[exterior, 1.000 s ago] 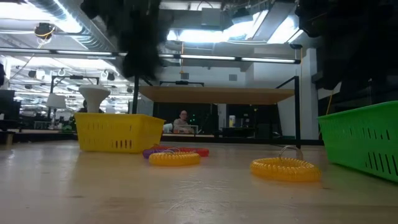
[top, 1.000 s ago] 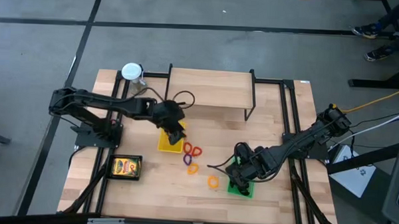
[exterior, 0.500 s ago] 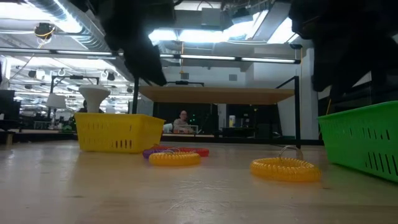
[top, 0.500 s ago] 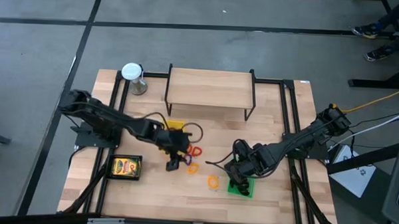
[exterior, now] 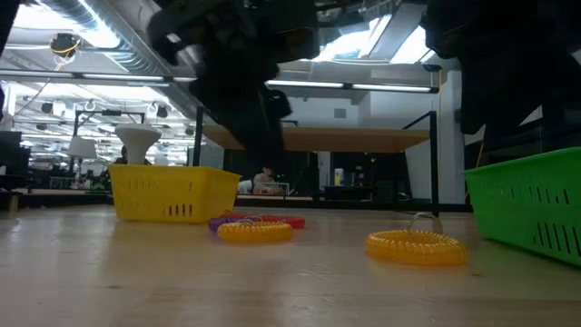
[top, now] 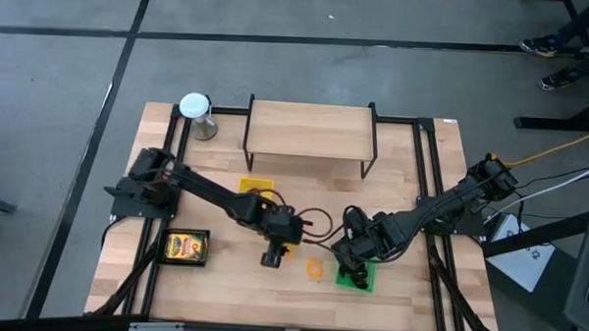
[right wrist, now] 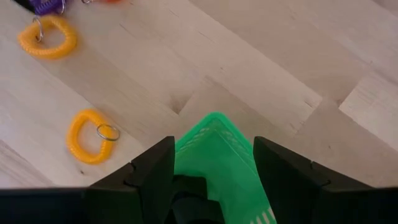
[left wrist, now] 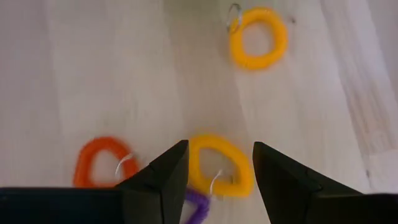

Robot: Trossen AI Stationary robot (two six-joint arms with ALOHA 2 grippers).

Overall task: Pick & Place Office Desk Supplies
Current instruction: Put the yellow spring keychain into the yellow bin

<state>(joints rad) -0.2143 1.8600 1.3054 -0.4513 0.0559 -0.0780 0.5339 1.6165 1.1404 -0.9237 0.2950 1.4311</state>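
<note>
Several coil rings lie flat on the wooden table. My left gripper point(left wrist: 219, 146) hangs open above them, pointing steeply down. A yellow ring point(left wrist: 221, 165) lies below the gap between its fingers, untouched. Beside it lie an orange-red ring point(left wrist: 102, 163) and a purple ring point(left wrist: 198, 204); a second yellow ring point(left wrist: 258, 38) lies farther off. In the high view this gripper point(top: 272, 255) is mid-table. My right gripper point(right wrist: 213, 140) stands open over the green tray point(right wrist: 217, 155), touching nothing. A yellow printed box point(top: 186, 246) lies in a black tray.
A yellow tray point(top: 256, 187) stands behind my left arm. A low wooden shelf point(top: 310, 132) on black legs stands at the far edge. A grey cylinder with a white top point(top: 195, 108) is at the far left. Bare table lies along the near edge.
My left gripper has left the yellow tray and swung toward the table's near edge and right. It came lower and rolled about its own axis, and now hangs over the rings. The rings have stayed where they were.
</note>
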